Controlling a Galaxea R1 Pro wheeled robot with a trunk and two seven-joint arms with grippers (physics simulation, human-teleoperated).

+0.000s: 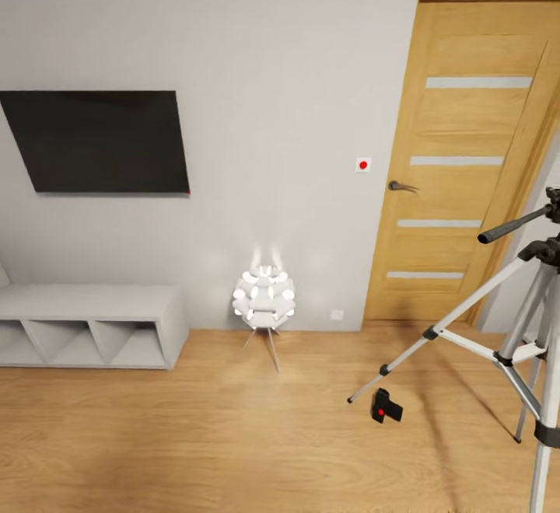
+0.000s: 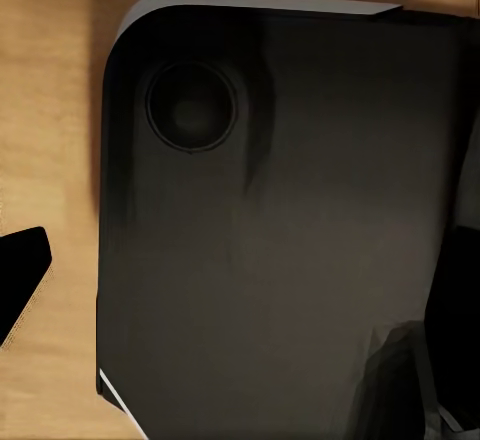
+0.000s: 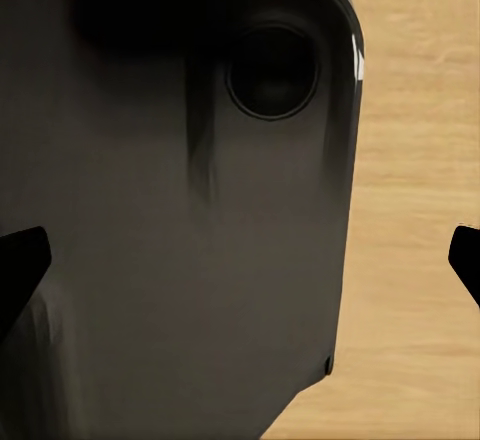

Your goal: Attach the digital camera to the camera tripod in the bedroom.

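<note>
Lying on the plank floor point(image 1: 194, 435) at five o'clock, one digital camera point(image 1: 385, 406) sits beside one camera tripod point(image 1: 513, 326) leg. Right gripper point(image 3: 240, 260) spread, empty; left gripper's point(image 2: 25, 280) opening unclear.

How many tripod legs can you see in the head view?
3 on the camera tripod: one angled out left toward the digital camera on the floor, one running down at the frame's right edge, one behind them, partly hidden.

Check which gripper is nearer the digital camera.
Right, probably: the digital camera lies on the floor right of centre, by the camera tripod. Left gripper and right gripper both hang by the robot's dark base, neither near it.
</note>
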